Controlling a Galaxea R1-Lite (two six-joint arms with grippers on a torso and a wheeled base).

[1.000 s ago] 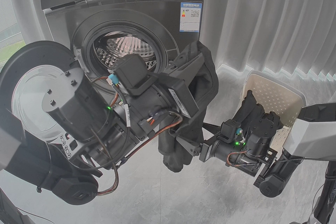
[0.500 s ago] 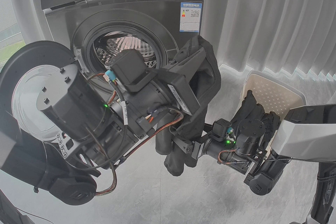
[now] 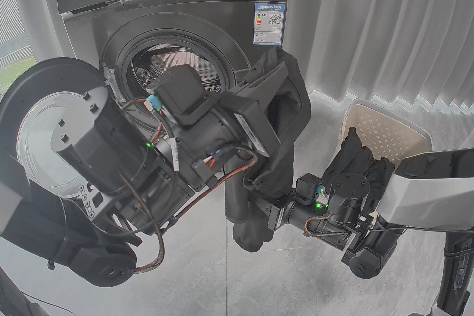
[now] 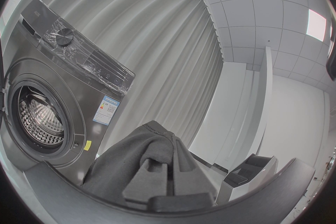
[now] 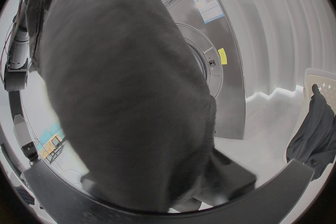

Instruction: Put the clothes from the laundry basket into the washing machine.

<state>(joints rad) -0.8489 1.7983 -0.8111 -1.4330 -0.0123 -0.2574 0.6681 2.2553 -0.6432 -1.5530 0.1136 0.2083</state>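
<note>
The washing machine (image 3: 197,1) stood with its round door (image 3: 44,85) swung wide open to the left. The shiny drum (image 3: 190,62) showed inside the hole.

The left hand (image 4: 170,161) was up in front of the machine, just to the right of the hole. It was shut tight on a dark piece of clothing (image 3: 291,134). The clothing lay over the top of the hand and hung down in a long fold toward the floor (image 3: 276,277). It was outside the machine.

The right hand (image 3: 259,201) was lower down, right at the hanging part of the clothing. The clothing lay over it, and that hand was half open, but I could not tell if it was closing.

The laundry basket (image 3: 390,132) stood on the floor to the right, near the white curtain (image 3: 385,20). More dark clothes (image 3: 358,161) hung over its near edge.
</note>
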